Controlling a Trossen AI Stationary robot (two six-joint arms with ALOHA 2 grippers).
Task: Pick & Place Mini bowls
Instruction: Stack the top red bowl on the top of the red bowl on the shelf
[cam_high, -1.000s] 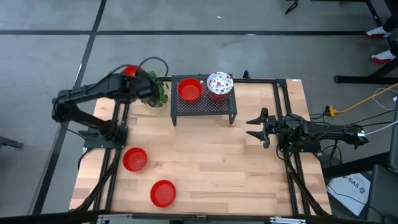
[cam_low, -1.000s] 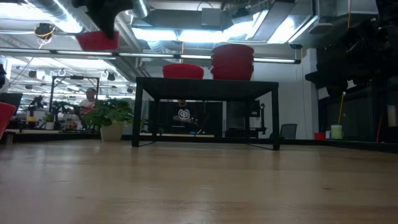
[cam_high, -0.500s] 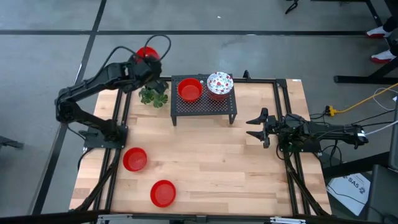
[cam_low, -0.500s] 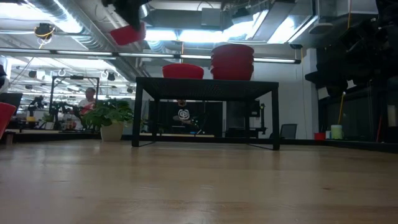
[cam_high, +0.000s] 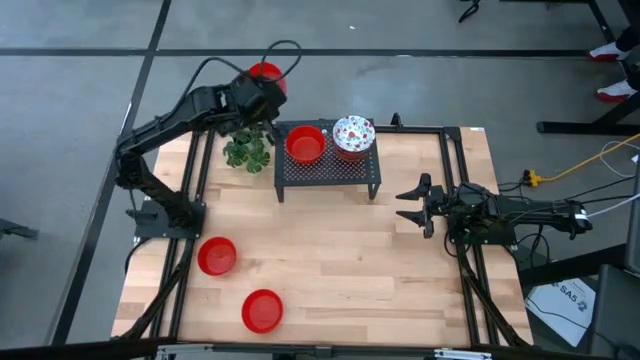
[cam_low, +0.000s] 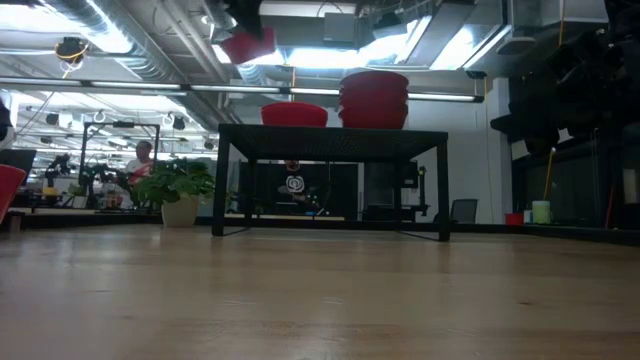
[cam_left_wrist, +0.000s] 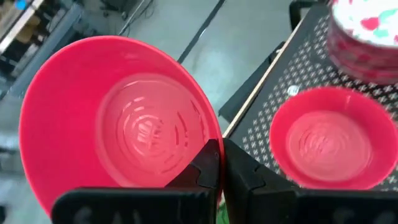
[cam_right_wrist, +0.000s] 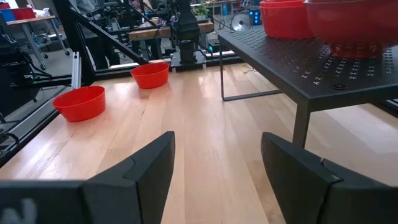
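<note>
My left gripper (cam_high: 262, 92) is high above the table's far-left corner, shut on a plain red mini bowl (cam_high: 266, 74), left of the black mesh stand (cam_high: 328, 170). In the low view the bowl (cam_low: 248, 45) hangs tilted above the stand's left end. On the stand sit one red bowl (cam_high: 305, 144) and a stack topped by a white floral-speckled bowl (cam_high: 352, 133). Two more red bowls (cam_high: 217, 255) (cam_high: 262, 309) rest on the table near its left edge. My right gripper (cam_high: 408, 204) is open, low over the table at the right. My left gripper pinches the red bowl's rim (cam_left_wrist: 211, 140) between its two fingers, one finger (cam_left_wrist: 200, 168) inside the bowl and one (cam_left_wrist: 244, 171) outside. The bowl is lifted clear of everything and tilted, its open side facing the wrist camera.
A green leafy plant (cam_high: 248, 152) stands at the table's far-left, under my left arm. The stand's mesh top has bare room around the single red bowl (cam_left_wrist: 323, 140). Black frame rails run along the table's left and right sides. A person shows in the room behind (cam_low: 143, 160).
My left gripper has carried the red bowl rightward and toward the far edge, from over the plant to a spot just left of the stand. It has stayed high and shut on the bowl, which has tipped more. The right arm has kept still.
</note>
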